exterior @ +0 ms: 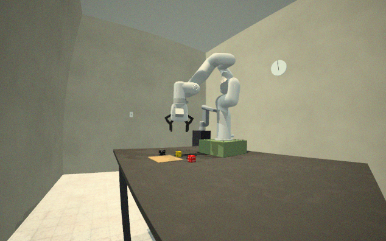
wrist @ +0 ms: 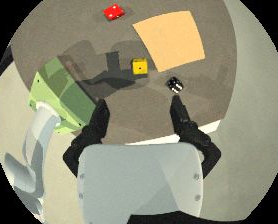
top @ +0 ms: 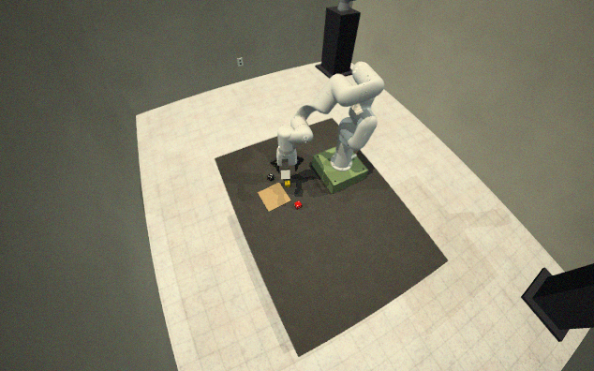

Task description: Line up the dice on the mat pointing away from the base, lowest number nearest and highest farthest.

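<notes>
Exterior view: gripper [exterior: 179, 128] wide open, empty, high above yellow die; yellow die [exterior: 178, 153] and red die [exterior: 192, 158] beside tan mat [exterior: 165, 158], none on it. Probably light, rigid; best pinched across opposite flat faces.

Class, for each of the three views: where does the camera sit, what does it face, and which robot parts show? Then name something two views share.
Top: high above, looking down on the table; whole arm, green base.
Exterior: beyond the table's far end, facing the base; whole arm, open gripper hanging high.
Wrist: on the gripper, looking down; both fingers.
Shared: top and wrist both show the mat, red die, yellow die, black die.
</notes>
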Tool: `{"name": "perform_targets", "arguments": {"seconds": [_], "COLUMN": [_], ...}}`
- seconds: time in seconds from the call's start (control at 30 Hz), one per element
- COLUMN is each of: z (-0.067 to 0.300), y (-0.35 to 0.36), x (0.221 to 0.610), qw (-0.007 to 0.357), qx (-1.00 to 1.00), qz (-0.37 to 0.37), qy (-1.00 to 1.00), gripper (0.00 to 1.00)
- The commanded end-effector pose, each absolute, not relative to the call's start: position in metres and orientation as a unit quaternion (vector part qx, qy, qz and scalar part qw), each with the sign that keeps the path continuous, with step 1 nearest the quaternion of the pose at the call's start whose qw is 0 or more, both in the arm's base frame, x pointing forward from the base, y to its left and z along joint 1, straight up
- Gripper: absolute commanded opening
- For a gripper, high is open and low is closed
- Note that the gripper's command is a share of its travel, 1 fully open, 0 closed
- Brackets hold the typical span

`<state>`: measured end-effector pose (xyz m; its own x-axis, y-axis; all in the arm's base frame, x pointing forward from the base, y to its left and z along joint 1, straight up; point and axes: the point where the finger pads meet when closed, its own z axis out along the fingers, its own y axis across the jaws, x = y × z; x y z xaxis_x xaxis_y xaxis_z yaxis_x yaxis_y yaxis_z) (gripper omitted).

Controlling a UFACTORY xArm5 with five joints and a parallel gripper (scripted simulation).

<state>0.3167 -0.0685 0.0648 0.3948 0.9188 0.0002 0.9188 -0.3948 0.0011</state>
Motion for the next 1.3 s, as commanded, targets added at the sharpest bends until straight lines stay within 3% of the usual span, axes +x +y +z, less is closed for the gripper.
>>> {"name": "perform_targets", "arguments": {"seconds": [0.0, 1.27], "z": [0.065, 0.034], "y": [-0.069, -0.07], "x": [0.318, 0.319], "qw": [0.001, 0.001], "qx": [0.844, 0.999], "qz": [0.001, 0.002], "qy": [0.536, 0.048], "gripper": [1.0, 1.0]}}
